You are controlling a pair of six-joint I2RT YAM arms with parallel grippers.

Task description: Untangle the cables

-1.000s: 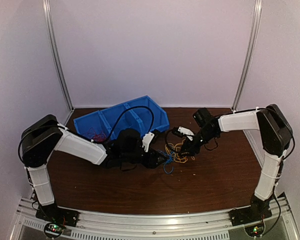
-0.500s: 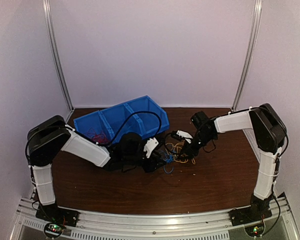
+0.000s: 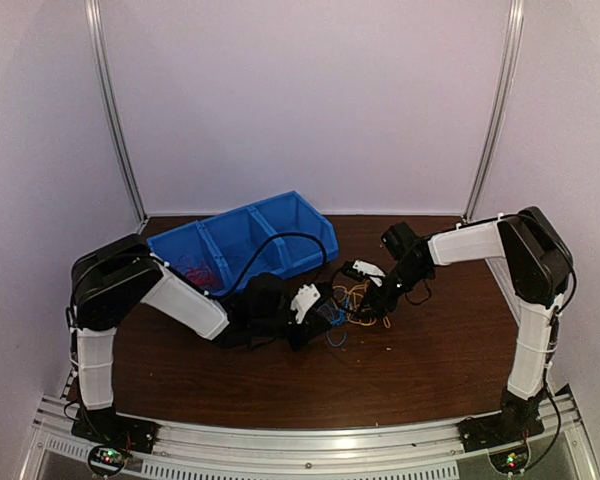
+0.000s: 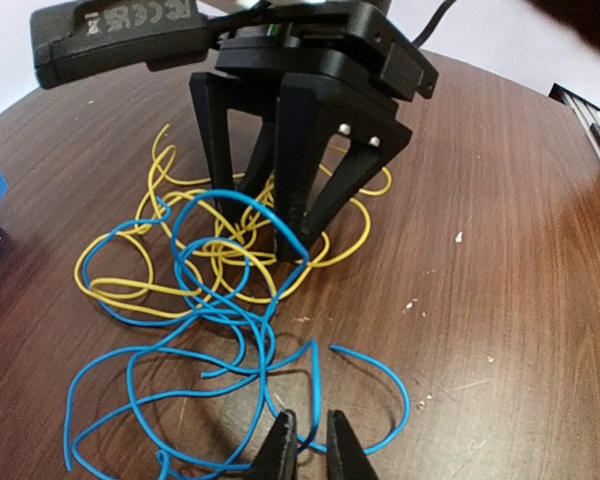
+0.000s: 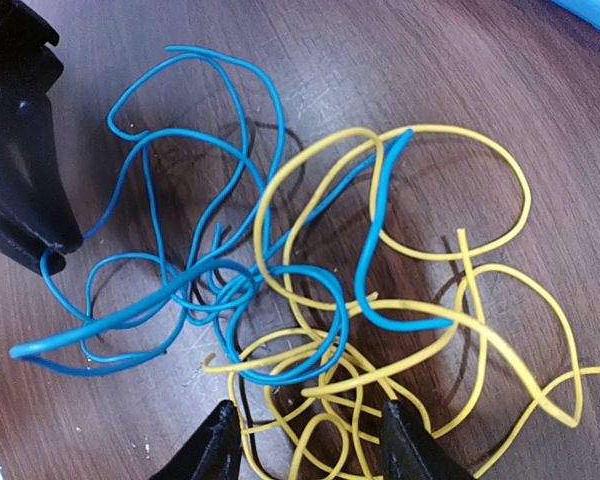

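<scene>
Cables (image 3: 352, 305) sat in one clump mid-table (image 3: 430, 350), just right of the blue bin (image 3: 310, 225), between the two grippers. Blue cable (image 5: 378, 205) and yellow cable (image 5: 527, 205) were interlaced: blue looped through the yellow coils in several spots, with a knotty cluster on the blue side. Some red cable (image 3: 190, 268) lay in the bin's left compartment, apart from the clump, so that colour looked sorted.

Left gripper (image 4: 307, 440) was low at the blue side, jaws nearly together with a narrow gap showing. A blue strand ran toward the gap, but whether it was actually pinched couldn't be told.

Right gripper (image 5: 310, 420) was planted in the yellow coils, jaws roughly half apart, straddling several yellow loops and clamping nothing visible.

Judgement: roughly a third done. Left to do: separate blue from yellow. Likely setup was to pin yellow and pull blue out. Risk: blue loops snag and drag the whole clump.
</scene>
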